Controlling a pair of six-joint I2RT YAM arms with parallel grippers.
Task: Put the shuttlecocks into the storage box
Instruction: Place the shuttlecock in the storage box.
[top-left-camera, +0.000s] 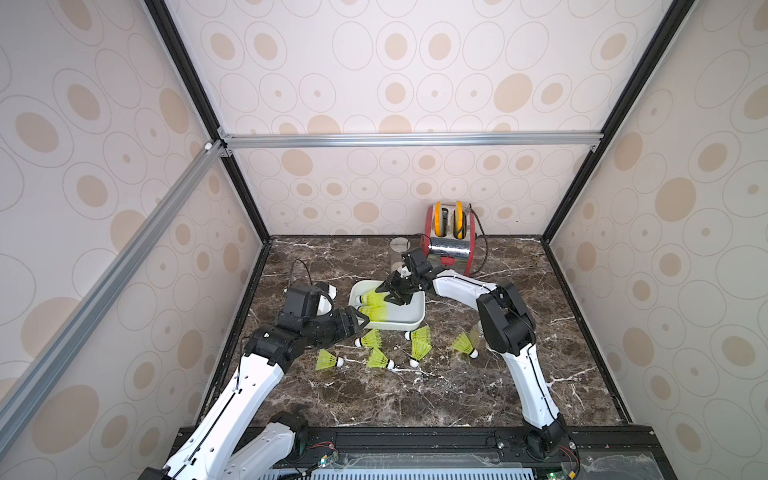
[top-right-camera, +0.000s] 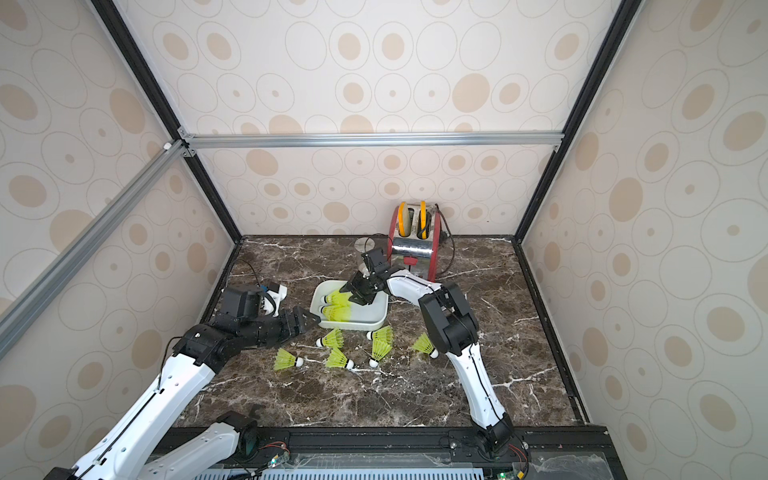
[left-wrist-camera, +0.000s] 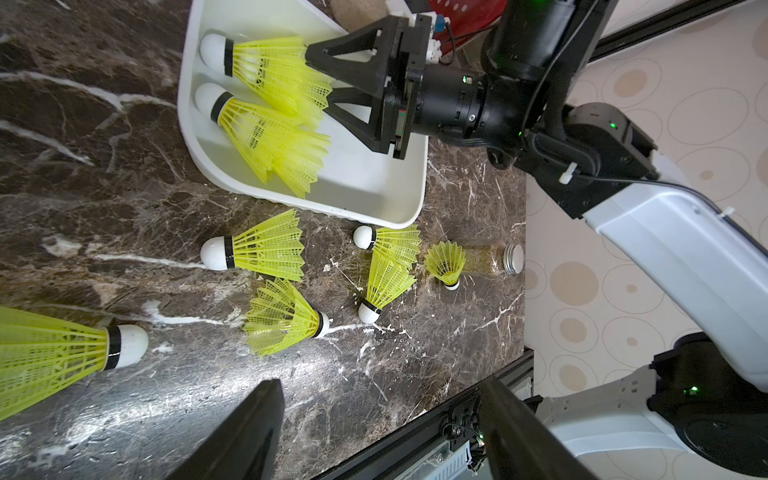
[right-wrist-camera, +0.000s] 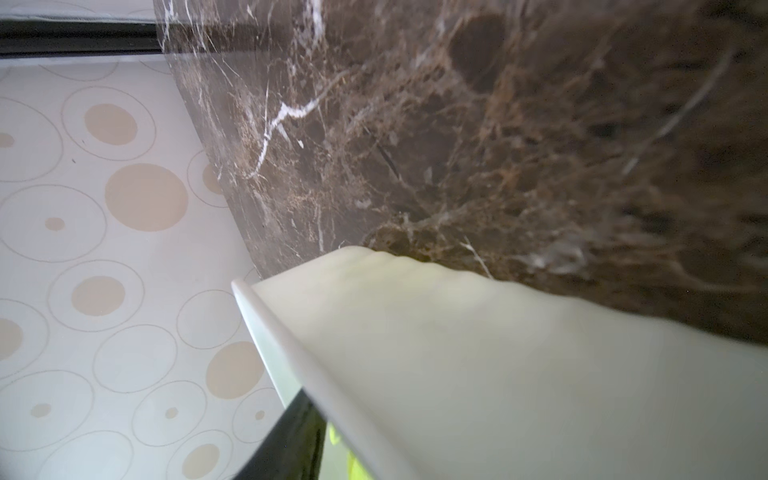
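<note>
The white storage box sits mid-table. Two stacks of yellow-green shuttlecocks lie in it, white tips toward the left. My right gripper hangs over the box, open; in the left wrist view its fingers stand apart over the skirts of the far stack, which rests on the box floor. My left gripper is open and empty at the box's front left corner. Several more shuttlecocks lie on the marble in front of the box. In the right wrist view the box wall fills the foreground.
A red toaster with yellow-rimmed discs in its slots stands at the back, a clear jar beside it. A small jar with a metal lid lies by the right arm. Patterned walls enclose the marble table.
</note>
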